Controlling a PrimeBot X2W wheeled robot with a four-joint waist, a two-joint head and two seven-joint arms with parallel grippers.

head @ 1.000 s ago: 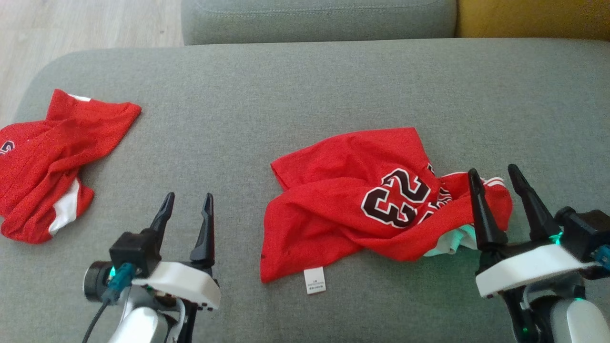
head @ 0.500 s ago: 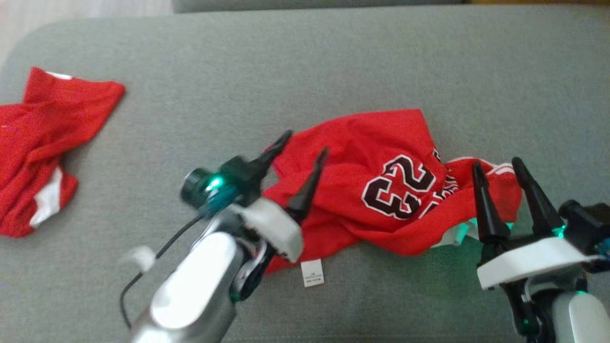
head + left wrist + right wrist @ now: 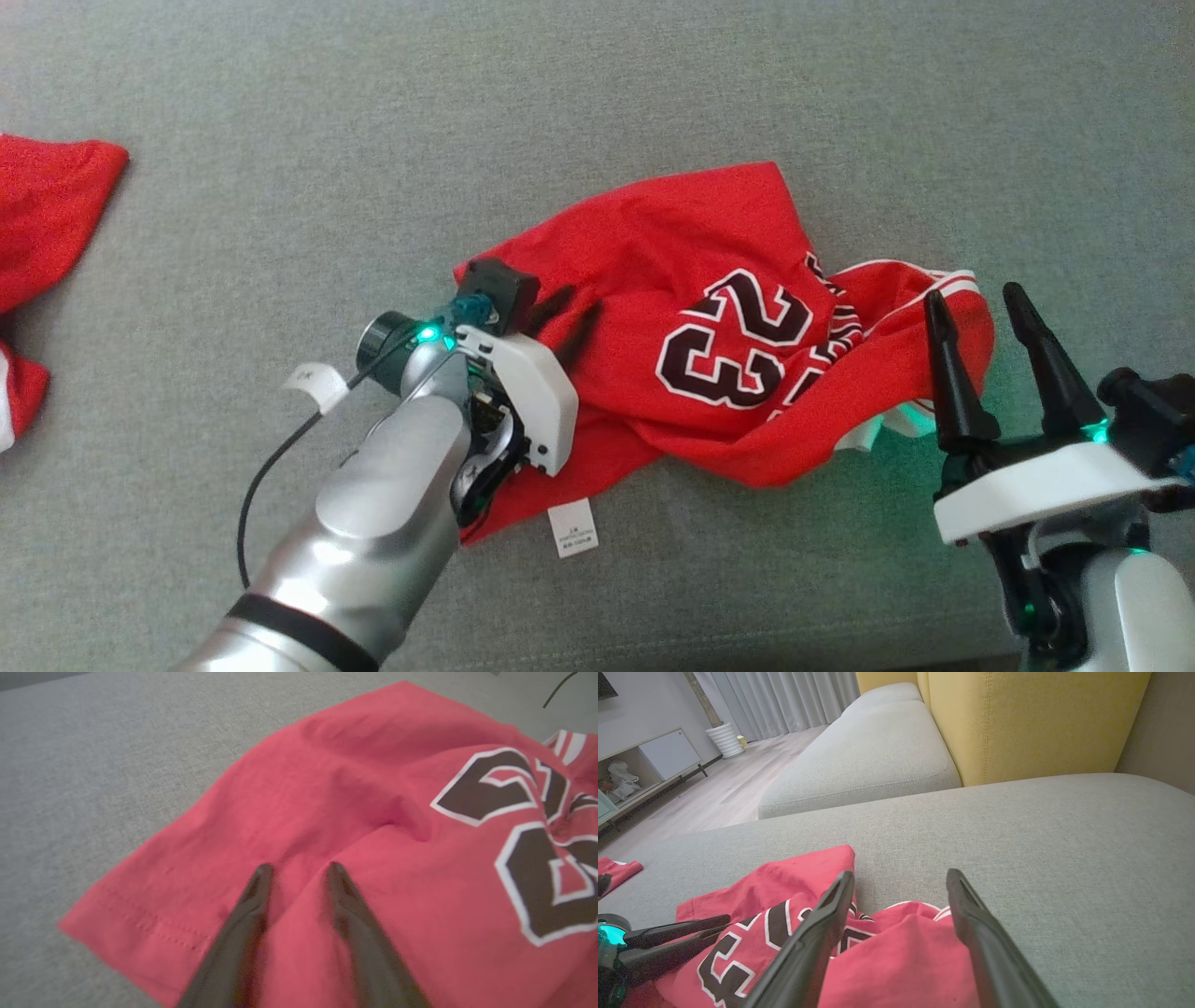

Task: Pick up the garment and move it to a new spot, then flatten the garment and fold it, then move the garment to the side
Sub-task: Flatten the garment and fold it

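The garment (image 3: 653, 243) is a crumpled red jersey with a black-and-white "23", lying mid-cushion; it also shows in the left wrist view (image 3: 355, 788) and the right wrist view (image 3: 794, 882). My left gripper (image 3: 581, 301) points down onto its left part near the hem. Its fingertips (image 3: 264, 870) press into the cloth a narrow gap apart, with a ridge of fabric between them (image 3: 299, 867). My right gripper (image 3: 971, 294) stands open at the garment's right edge, fingers above the striped trim and nothing between them (image 3: 899, 873). The left gripper (image 3: 721, 926) is also visible from the right wrist.
A second red garment (image 3: 47, 205) lies at the cushion's far left. A white care label (image 3: 571, 527) sticks out from the jersey's near edge. The grey sofa cushion (image 3: 373, 140) stretches wide around it. Behind stand a yellow backrest (image 3: 1017, 718) and another grey seat (image 3: 868, 751).
The head camera has tilted down. My left arm swung right and forward from bare cushion onto the garment's left part, and its fingers have narrowed. The right gripper has moved down a little.
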